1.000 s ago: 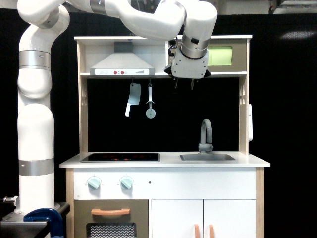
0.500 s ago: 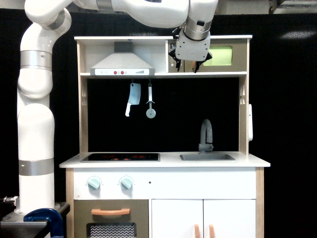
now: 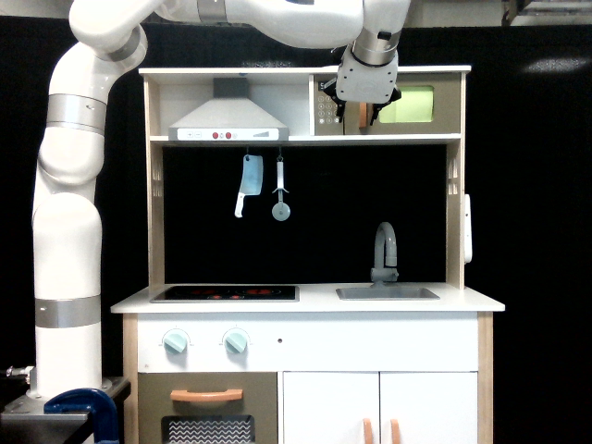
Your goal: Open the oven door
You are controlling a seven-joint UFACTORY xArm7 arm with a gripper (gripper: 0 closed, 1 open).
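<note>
Oven door (image 3: 421, 104), the small grey-brown panel with the lime-green window, sits in the upper right of the exterior view, in the top compartment of the toy kitchen, and looks shut flush with the frame. Its short orange handle (image 3: 365, 113) stands upright at the door's left edge, just right of a small keypad (image 3: 326, 107).

The claw (image 3: 367, 115) hangs directly in front of that handle, with the white wrist covering the top of it. A dark finger shows on either side of the orange strip, so the claw seems to straddle it, but whether it is already pinching the handle or only spread around it I cannot tell from this angle.

Judging by the task, the step in hand is securing the handle. To do it well, the fingers should close squarely on the strip, then pull outward in an arc about the hinge, which is probably at the door's right edge, rather than straight back.

Elsewhere, a range hood (image 3: 228, 117) fills the upper left compartment; a toy cleaver (image 3: 247, 183) and a pizza cutter (image 3: 280, 191) hang below the shelf. Lower down, a faucet (image 3: 385, 250) rises over the sink on the white surface (image 3: 314, 301). Nothing appears to block the door's swing.
</note>
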